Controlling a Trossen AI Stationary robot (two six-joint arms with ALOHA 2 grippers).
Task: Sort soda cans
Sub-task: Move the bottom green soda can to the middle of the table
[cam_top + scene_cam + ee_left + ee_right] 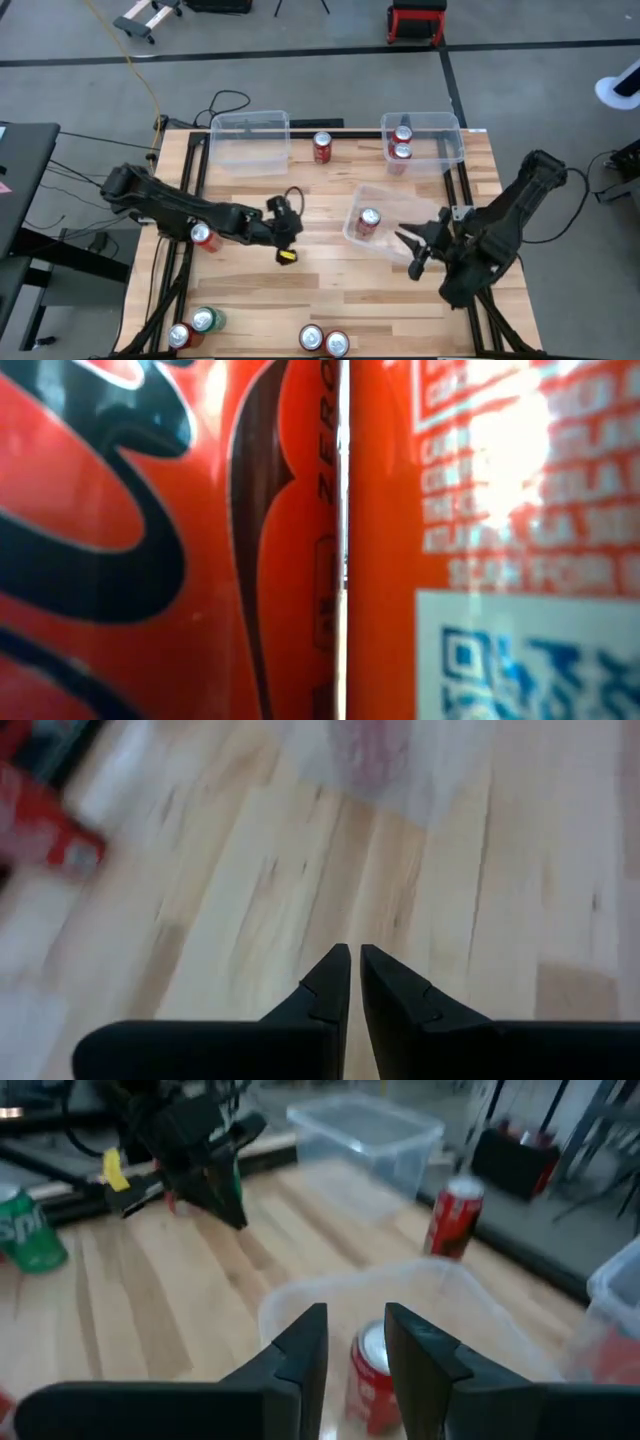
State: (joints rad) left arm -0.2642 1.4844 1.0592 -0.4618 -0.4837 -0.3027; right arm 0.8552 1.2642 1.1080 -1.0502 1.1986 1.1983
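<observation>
Red soda cans stand about the table. One (368, 222) is upright inside the clear bin (352, 232) at centre right, two (402, 143) are in the far right bin (445, 135), and one (322, 147) stands between the far bins. My right gripper (355, 1335) is open just off that centre bin's near right corner, pointing at the can (372, 1370) inside and clear of it. My left gripper (355, 960) is shut and empty over bare wood at mid table (296, 228). A red can (203, 237) stands beside the left arm.
An empty clear bin (250, 138) sits at the far left. A green can (205, 320) and a red can (180, 337) stand at the near left edge, and two red cans (323, 342) at the near middle. Those two cans fill the low view (170, 540).
</observation>
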